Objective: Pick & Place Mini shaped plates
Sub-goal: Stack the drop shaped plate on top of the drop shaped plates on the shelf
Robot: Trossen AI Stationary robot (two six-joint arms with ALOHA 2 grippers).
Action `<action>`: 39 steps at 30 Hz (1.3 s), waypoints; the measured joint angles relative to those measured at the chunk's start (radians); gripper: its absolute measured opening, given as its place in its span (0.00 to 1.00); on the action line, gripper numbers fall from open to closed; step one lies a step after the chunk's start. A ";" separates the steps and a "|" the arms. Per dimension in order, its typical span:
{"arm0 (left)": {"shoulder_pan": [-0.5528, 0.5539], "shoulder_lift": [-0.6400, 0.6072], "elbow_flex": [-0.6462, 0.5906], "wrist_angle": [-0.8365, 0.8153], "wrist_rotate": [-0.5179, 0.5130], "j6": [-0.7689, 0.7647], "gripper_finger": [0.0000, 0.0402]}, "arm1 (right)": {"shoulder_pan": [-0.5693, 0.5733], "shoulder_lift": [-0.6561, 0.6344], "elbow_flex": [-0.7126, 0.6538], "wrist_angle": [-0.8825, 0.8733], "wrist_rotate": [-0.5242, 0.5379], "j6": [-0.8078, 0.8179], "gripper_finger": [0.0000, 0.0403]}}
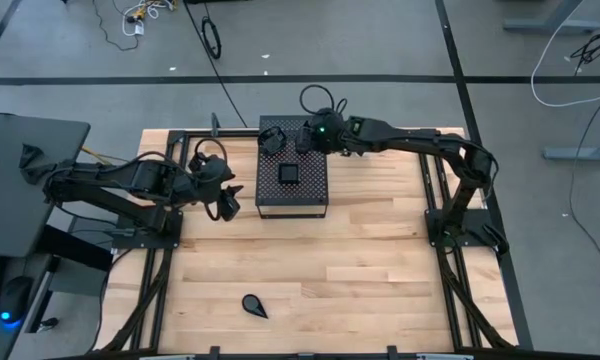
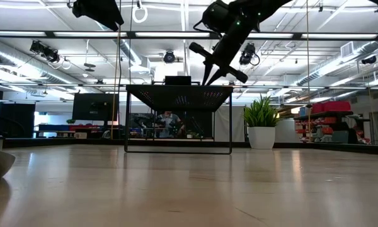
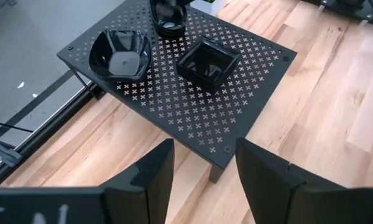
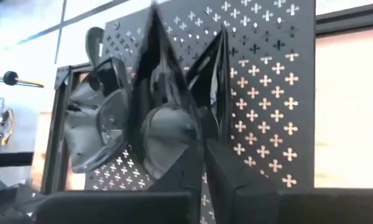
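The right gripper (image 1: 298, 141) is reaching out over the far part of the black perforated box (image 1: 315, 195), and its fingers (image 4: 193, 168) are pinched nearly together on the rim of a small glossy black plate (image 4: 165, 134), which hangs on edge between them just above the box top. From table height that gripper (image 2: 209, 74) points down at the box's upper edge (image 2: 179, 89), its tips almost meeting it. Two more plates already sit on the perforated surface: a square plate (image 3: 207, 61) near the middle and a rounded, faceted plate (image 3: 120, 53) close to a far corner, the two near each other but not touching. The held plate (image 3: 168, 17) sits just to the right of the faceted one. A teardrop plate (image 1: 254, 304) lies alone on the wooden table (image 1: 380, 260), well apart from the box, toward the near edge. The left gripper (image 1: 226, 203) waits just beside the box's left side, its fingers (image 3: 152, 171) spread apart and empty. A potted plant (image 2: 261, 122) stands in the room behind.
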 joint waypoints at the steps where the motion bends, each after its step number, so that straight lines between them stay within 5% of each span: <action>1: 0.000 0.000 0.000 0.001 0.000 0.000 0.44 | 0.000 0.001 0.000 -0.004 0.000 0.000 0.07; 12: 0.000 0.000 0.000 0.002 0.024 -0.002 0.44 | 0.000 -0.017 0.000 -0.001 0.010 -0.087 0.28; 16: 0.000 0.000 0.000 0.007 0.043 -0.003 0.44 | 0.000 -0.036 0.001 0.015 -0.062 -0.148 0.30; 27: 0.000 0.000 0.000 0.021 0.075 -0.011 0.44 | 0.000 0.006 0.000 0.056 -0.097 -0.205 0.03; 39: 0.000 0.002 0.000 0.021 0.089 -0.012 0.44 | -0.009 0.007 0.000 0.033 -0.070 -0.220 0.02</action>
